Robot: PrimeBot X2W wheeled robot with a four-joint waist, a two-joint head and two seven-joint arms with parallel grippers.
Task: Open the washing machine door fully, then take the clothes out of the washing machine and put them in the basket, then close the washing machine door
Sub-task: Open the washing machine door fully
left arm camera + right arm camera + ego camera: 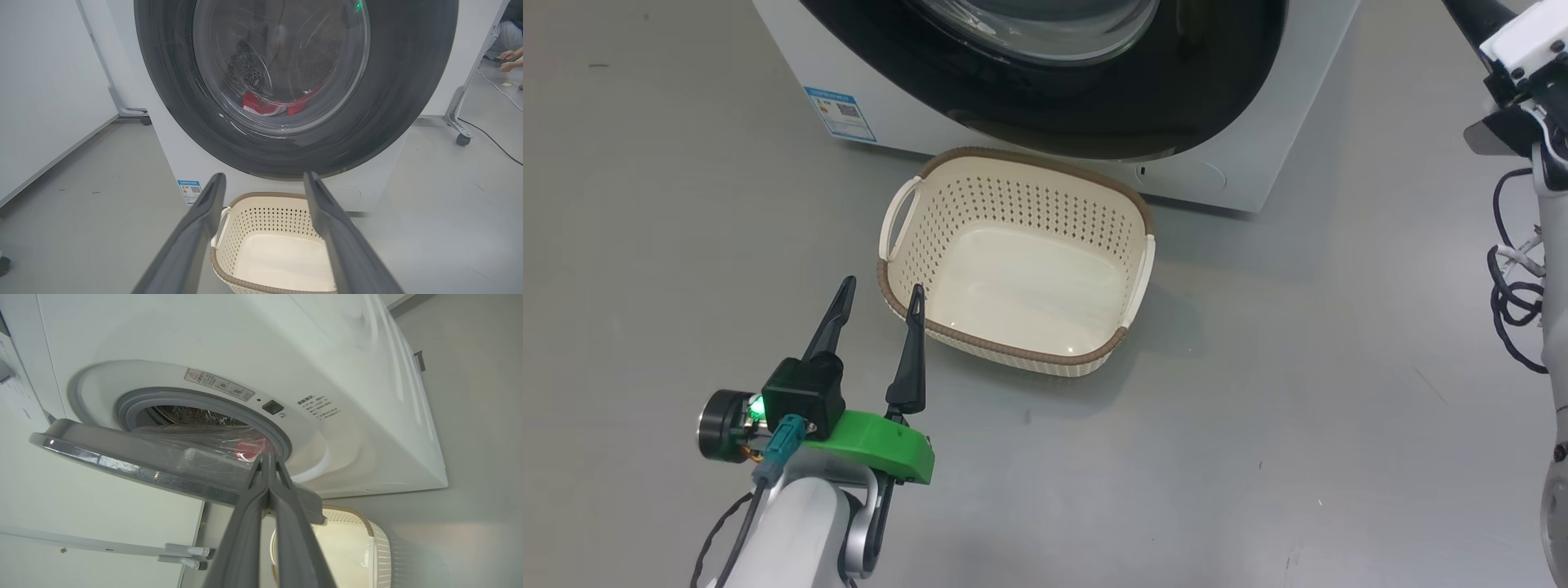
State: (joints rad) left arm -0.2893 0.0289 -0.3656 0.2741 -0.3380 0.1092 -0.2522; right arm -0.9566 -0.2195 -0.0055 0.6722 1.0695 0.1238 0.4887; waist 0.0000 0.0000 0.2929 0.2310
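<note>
The washing machine (1217, 175) is white, and its door (122, 457) stands ajar, swung partway off the grey gasket (204, 398). The door's black rim (408, 81) surrounds a glass bowl, and red clothes (269, 107) lie in the drum behind it. They also show as a red patch (249, 449). The cream basket (1021, 282) sits on the floor in front of the machine, with nothing in it. My left gripper (883, 286) is open just left of the basket's near corner. My right gripper (267, 457) is shut, and its fingers cross the door's free edge, tips at the glass.
A blue label (840, 113) marks the machine's lower corner. A wheeled white frame leg (461, 126) and a floor cable (498, 145) lie right of the machine. A person's hand (510, 54) shows far right. Black cables (1515, 302) hang by my right arm.
</note>
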